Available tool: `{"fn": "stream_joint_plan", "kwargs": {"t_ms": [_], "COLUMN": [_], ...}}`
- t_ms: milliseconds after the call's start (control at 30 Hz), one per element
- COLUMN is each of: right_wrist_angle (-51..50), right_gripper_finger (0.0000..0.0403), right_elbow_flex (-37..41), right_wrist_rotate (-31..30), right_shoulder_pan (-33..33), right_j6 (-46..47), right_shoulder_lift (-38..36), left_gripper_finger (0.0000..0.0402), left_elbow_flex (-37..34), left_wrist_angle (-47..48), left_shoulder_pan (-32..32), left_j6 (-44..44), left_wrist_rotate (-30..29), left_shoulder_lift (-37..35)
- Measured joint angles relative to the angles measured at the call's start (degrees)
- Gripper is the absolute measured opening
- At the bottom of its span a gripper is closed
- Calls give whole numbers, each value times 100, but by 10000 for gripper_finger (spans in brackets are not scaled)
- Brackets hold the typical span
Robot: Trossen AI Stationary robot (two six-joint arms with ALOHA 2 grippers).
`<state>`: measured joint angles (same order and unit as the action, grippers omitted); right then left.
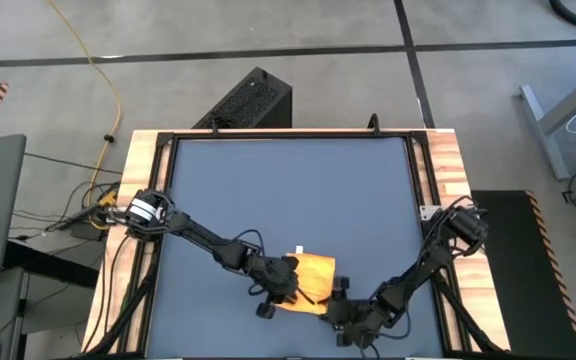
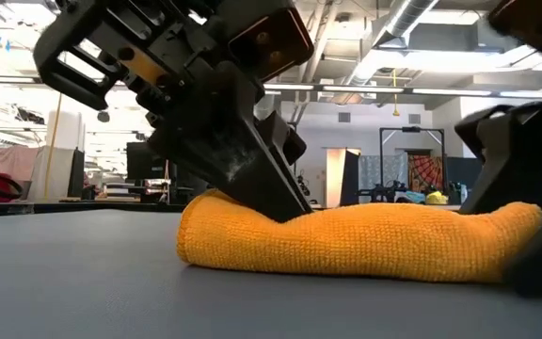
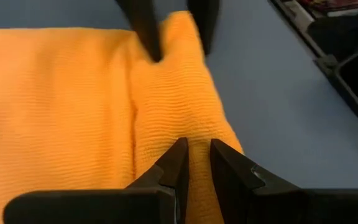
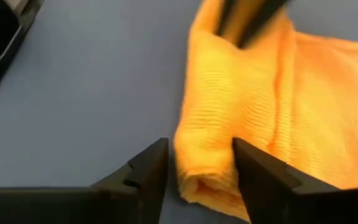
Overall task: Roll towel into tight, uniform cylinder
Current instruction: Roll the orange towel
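Observation:
The yellow towel [image 1: 313,275] lies on the dark blue mat [image 1: 288,180] near the table's front edge, with its white tag [image 1: 299,251] at the far corner. One edge is rolled into a thick ridge [image 3: 179,93], and the rest lies flat [image 3: 55,106]. My left gripper [image 3: 195,163] is slightly open at one end of that ridge. At the ridge's other end [image 4: 204,180], my right gripper [image 4: 196,163] is open with one finger on either side. My left gripper touches the top of the rolled ridge [image 3: 196,146] with its two fingers, near one end. The fingers slant down from the table's left and lie along the ridge. In the low view a finger [image 2: 266,193] dents the cloth, which rests on the mat. Whether my right gripper touches the roll, I cannot tell.
Wooden rails [image 1: 138,200] border the mat on the left and right. A black box [image 1: 253,100] stands on the floor beyond the far edge. Cables [image 1: 88,215] lie off the left side. The mat's far half is bare.

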<state>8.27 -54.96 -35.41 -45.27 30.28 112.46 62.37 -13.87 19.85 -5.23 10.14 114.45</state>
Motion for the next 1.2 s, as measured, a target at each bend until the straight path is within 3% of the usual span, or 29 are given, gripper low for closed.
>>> {"fn": "stream_joint_plan", "kwargs": {"t_ms": [233,400,733,1000,1200], "right_wrist_angle": [-61,5,9,-714,-586], "right_gripper_finger": [107,28,32,29,31], "right_elbow_flex": [11,15,24,173,374], "right_wrist_rotate": [-32,110,-63,-68,-239], "right_shoulder_pan": [6,-24,-224,-266,-307], "right_j6": [952,1793,2949,5084,5770], "right_shoulder_lift": [-79,-135,-576,-560,-560], "left_gripper_finger": [54,54,54,54,54], "left_elbow_flex": [0,0,0,2,7], "left_wrist_angle": [-120,-177,-218,-193,-95], "left_shoulder_pan": [-91,-177,-250,-250,-262], "left_j6": [8,86,123,-64,-124], "left_wrist_rotate": [711,762,804,1003,1007], "left_shoulder_lift": [0,0,0,0,0]}}
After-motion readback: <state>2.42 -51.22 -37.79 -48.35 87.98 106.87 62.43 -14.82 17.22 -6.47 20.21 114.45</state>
